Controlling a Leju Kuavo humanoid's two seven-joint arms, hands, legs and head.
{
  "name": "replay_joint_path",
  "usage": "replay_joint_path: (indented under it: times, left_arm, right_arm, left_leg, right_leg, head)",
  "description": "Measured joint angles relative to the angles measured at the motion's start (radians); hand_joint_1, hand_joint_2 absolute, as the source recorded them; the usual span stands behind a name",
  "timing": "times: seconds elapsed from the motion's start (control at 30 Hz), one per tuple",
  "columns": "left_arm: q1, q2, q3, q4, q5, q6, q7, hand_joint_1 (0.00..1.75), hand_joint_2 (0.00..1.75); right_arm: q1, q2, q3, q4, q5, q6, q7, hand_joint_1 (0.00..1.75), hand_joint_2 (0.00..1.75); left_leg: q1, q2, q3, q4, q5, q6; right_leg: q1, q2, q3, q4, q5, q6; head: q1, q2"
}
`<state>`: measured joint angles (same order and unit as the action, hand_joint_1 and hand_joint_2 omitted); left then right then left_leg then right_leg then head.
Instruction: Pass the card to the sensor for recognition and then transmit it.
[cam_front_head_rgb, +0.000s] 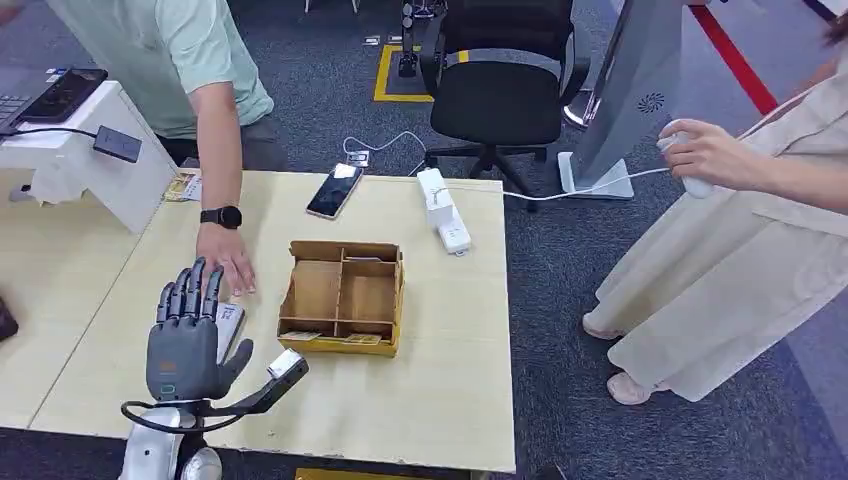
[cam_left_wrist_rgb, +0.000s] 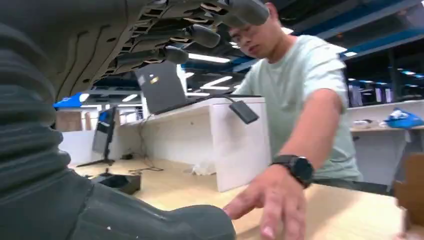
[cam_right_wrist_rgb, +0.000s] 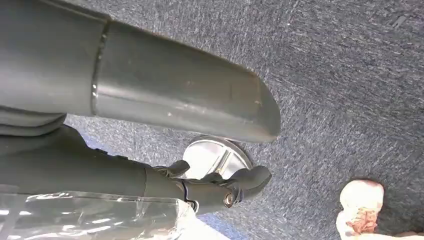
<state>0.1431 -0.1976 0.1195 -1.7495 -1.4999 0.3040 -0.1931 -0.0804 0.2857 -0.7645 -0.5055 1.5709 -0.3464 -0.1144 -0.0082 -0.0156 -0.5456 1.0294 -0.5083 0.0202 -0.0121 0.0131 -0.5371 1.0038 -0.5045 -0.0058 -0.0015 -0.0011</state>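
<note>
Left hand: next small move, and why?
Probably move the left hand right, toward the cardboard box. Its fingers are spread above the table, holding nothing, and a person's hand rests right beside the white sensor, too close to close safely.

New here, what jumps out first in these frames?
The left robot hand, fingers spread, hovers over the white sensor at the table's near left, with a person's hand flat on the table beside it. A partitioned cardboard box sits mid-table, a phone at the far edge.
</note>
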Motion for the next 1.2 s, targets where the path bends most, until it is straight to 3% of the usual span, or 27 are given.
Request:
replay_joint_path:
  times: [0.67, 1.2]
  left_arm:
    - [0.002, 0.157, -0.179, 0.127, -0.007, -0.05, 0.031, 0.0, 1.75]
    - [-0.015, 0.309, -0.251, 0.154, 0.017, -0.132, 0.025, 0.0, 1.75]
  right_arm:
    - [-0.007, 0.0, -0.001, 0.018, 0.0, -0.01, 0.001, 0.0, 0.0]
    - [-0.023, -0.006, 0.027, 0.044, 0.0, -0.01, 0.009, 0.0, 0.0]
  left_leg:
    - [0.0, 0.0, 0.0, 0.0, 0.0, 0.0]
    - [0.0, 0.0, 0.0, 0.0, 0.0, 0.0]
  right_leg:
    - [0.0, 0.0, 0.0, 0.0, 0.0, 0.0]
    - [0.0, 0.0, 0.0, 0.0, 0.0, 0.0]
  head:
    - [0.0, 0.0]
    - [0.0, 0.0]
